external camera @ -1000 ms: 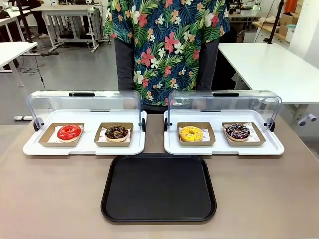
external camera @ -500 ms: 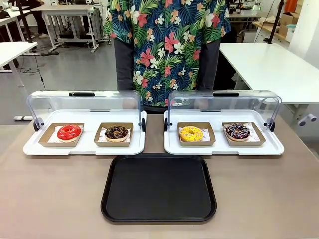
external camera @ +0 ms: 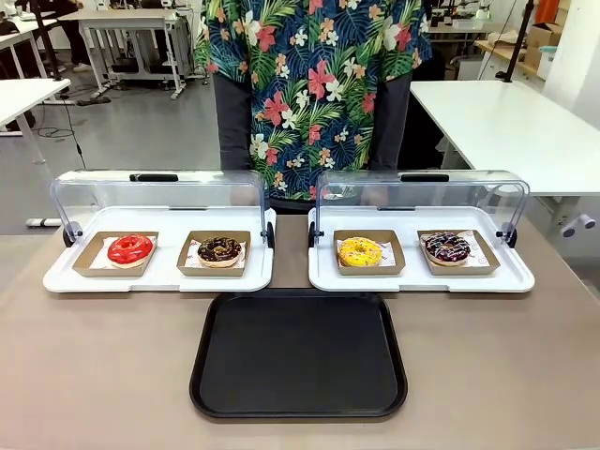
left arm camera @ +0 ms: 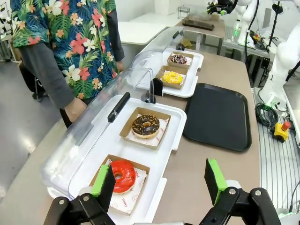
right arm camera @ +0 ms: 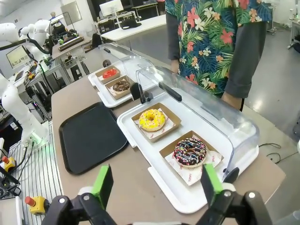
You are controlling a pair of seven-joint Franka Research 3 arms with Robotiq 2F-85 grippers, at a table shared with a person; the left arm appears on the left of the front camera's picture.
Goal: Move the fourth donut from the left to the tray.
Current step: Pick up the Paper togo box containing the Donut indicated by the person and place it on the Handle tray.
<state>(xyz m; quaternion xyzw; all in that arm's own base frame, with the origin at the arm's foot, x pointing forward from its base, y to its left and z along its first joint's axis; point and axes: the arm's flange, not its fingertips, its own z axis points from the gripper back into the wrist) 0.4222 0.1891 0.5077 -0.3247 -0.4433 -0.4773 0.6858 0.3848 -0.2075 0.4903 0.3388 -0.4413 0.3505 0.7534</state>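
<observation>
the fourth donut, dark glazed with pink and white stripes, sits in its brown cardboard holder at the right end of the right white display tray. the yellow donut lies beside it on the same tray, in its own holder. that tray's clear lid is swung up toward the back, so both donuts lie uncovered.

the black tray lies bare on the brown surface, just in front of the two white trays and centred between them. the left white tray carries a red donut and a chocolate donut with crumbs, and its lid is up too. a person in a flowered shirt stands at the far side.

in the left wrist view the left hand is held up high, well clear of the left white tray, fingers spread, nothing between them, with the red donut well beyond the pads. in the right wrist view the right hand is spread wide and holds nothing; it is held up high, well clear of the right white tray, with the striped donut well beyond the fingers and not touched.
</observation>
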